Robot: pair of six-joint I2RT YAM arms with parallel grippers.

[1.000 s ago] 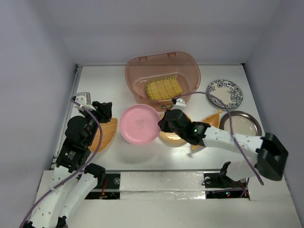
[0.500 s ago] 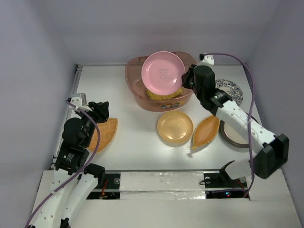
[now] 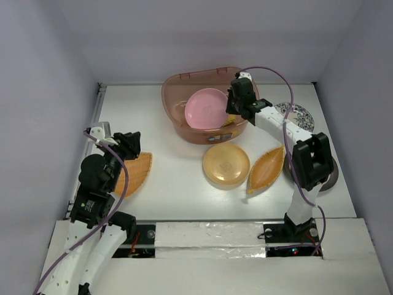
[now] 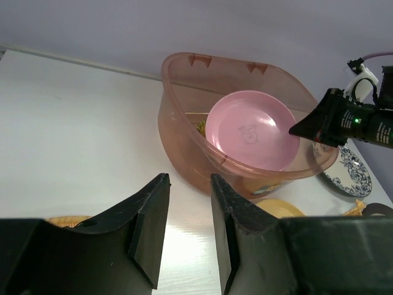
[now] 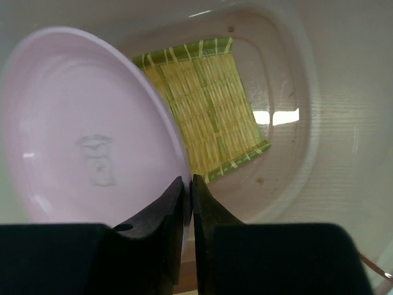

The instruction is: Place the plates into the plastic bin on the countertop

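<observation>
1. The right tool [image 5: 187,184] is closed on the rim of the pink plate [image 3: 206,107], with both fingers pinching its edge.
2. The pink plate is tilted inside the plastic bin [image 3: 175,83], over a green-and-yellow woven mat [image 5: 209,110] on the bin floor. Whether the plate touches the floor cannot be told.
3. The plastic bin stands at the middle of the far edge of the bench [image 3: 172,196].
4. The left tool [image 4: 189,184] is open, its fingers apart with nothing between them. It sits near the left edge, over a leaf-shaped dish [image 3: 136,172].
5. The yellow-orange plate [image 3: 226,165] lies mid-bench, with a second leaf-shaped dish [image 3: 267,169] just beside it on the right.
6. The blue-and-white floral plate [image 3: 302,114] lies toward the far right corner, partly hidden by the right arm.
</observation>
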